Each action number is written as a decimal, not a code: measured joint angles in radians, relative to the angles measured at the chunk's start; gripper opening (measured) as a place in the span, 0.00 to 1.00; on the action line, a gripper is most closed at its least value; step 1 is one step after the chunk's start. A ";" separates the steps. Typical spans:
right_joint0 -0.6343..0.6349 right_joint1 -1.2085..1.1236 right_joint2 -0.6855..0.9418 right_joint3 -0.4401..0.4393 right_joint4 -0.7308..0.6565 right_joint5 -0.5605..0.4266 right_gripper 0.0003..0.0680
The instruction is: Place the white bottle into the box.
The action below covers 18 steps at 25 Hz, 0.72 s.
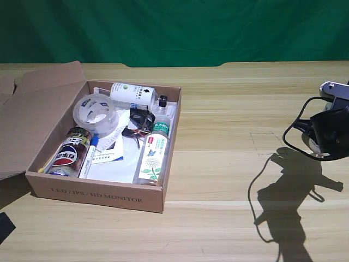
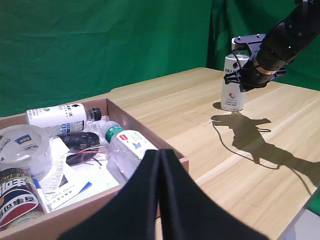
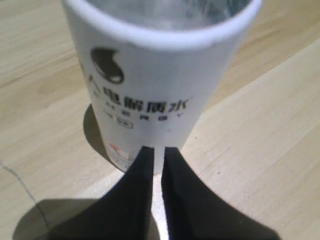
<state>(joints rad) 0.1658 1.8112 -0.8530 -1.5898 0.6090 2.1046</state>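
White-wrapped and cylindrical, the white bottle [image 2: 232, 85] stands upright on the pale wood-grain worktop [image 1: 229, 180], well apart from the shallow brown cardboard box [image 1: 98, 195], while the right gripper [image 3: 157, 156] hovers beside it, its black tapered fingers [image 3: 137, 190] nearly closed and holding nothing.

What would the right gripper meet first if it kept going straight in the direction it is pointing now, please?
Most likely the white bottle: in the right wrist view the right gripper has its fingers nearly together, aimed at the bottle's lower label. The bottle stands upright on the table. How much gap remains is unclear.
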 joint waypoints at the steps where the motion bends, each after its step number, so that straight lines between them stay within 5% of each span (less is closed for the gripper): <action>1: 0.010 -0.011 0.000 -0.005 0.017 -0.004 0.05; 6: 0.061 -0.045 0.000 -0.095 0.107 -0.036 0.05; 11: 0.064 -0.047 0.000 -0.005 0.092 -0.042 0.08; 18: 0.064 -0.047 0.000 0.098 0.069 -0.097 0.42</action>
<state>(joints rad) 0.2301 1.7641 -0.8530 -1.4914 0.6778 2.0074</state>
